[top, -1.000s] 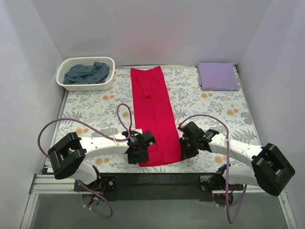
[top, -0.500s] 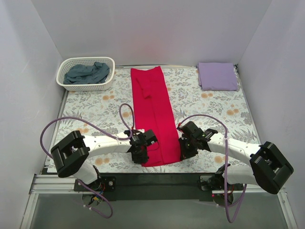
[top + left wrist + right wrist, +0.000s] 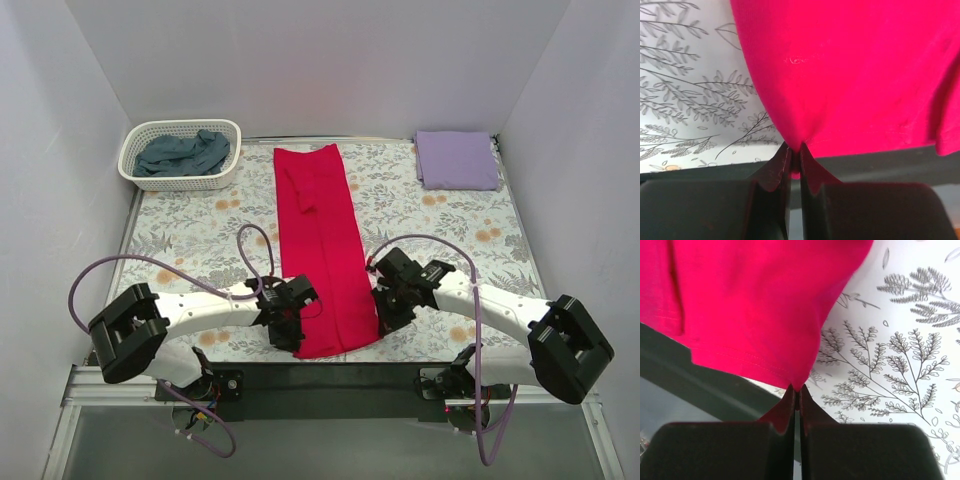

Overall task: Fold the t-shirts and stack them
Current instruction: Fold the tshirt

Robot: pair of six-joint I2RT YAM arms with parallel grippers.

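Both near corners of the crimson t-shirt point(image 3: 322, 240), stretched lengthwise across the table point(image 3: 450, 235), sit clamped in the left gripper point(image 3: 794, 152) and right gripper point(image 3: 796, 391); folding next likely means carrying them together toward the far edge.

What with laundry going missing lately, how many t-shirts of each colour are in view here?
Red t-shirt: 1, laid out long down the middle of the table.
Lavender t-shirt: 1, folded at the far right corner.
Blue-grey t-shirt: 1, crumpled in the white basket at the far left.
Total: 3 t-shirts.
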